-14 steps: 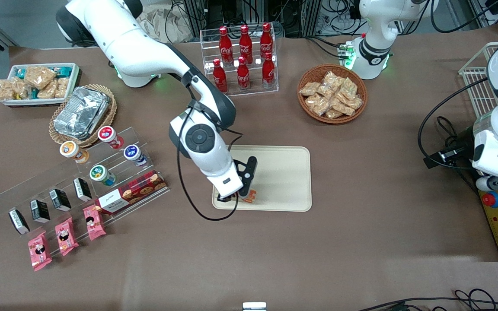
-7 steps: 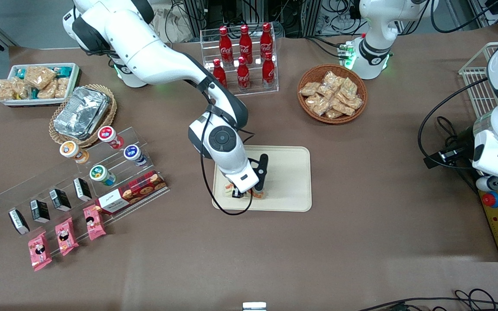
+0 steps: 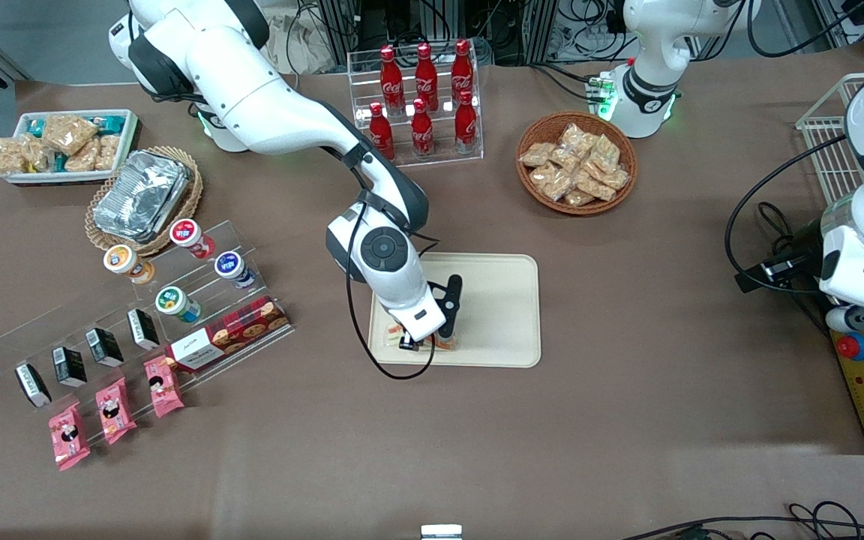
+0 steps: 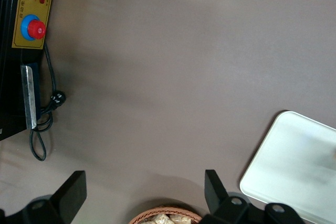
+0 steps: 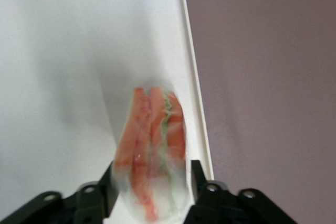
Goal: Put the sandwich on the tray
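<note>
The sandwich (image 5: 152, 135), a clear-wrapped wedge with white bread and orange-red and green layers, sits between my right gripper's (image 5: 152, 182) fingers, which are opening. In the front view the gripper (image 3: 424, 341) is low over the cream-beige tray (image 3: 499, 300), in the tray's corner nearest the front camera on the working arm's side. Bits of the sandwich (image 3: 444, 343) show beside the fingers. The sandwich is close to the tray's rim (image 5: 191, 87); I cannot tell whether it touches the tray floor. A tray corner also shows in the left wrist view (image 4: 294, 166).
A wicker basket of tan snack packets (image 3: 576, 163) and a rack of cola bottles (image 3: 421, 97) stand farther from the front camera than the tray. Toward the working arm's end are an acrylic stand with cups and boxes (image 3: 177, 300), pink snack packs (image 3: 113, 409) and a foil container (image 3: 141, 196).
My gripper has lowered the sandwich over the tray, with only a small shift sideways.
</note>
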Tool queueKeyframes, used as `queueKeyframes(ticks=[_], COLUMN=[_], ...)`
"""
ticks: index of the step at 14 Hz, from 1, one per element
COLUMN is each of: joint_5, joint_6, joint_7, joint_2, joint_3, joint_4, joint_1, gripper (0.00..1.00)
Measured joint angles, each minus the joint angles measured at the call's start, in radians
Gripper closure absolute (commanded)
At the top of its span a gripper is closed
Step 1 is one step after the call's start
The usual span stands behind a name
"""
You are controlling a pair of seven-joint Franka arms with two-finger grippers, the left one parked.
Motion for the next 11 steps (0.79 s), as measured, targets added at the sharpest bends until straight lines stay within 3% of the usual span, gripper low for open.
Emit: queueKeyframes(ticks=[4,7,11], joint_5=[0.008,0.071,0.088], joint_6=[-0.004,-0.070,-0.247], joint_7=[0.006,0.042,0.235], joint_2=[-0.008,-0.058,-0.192], joint_3=[-0.002,-0.007,-0.008], joint_4=[0.019,0.025,0.017], joint_1=[-0.010,-0.055,-0.148], gripper=[0.04,0.04,0.04])
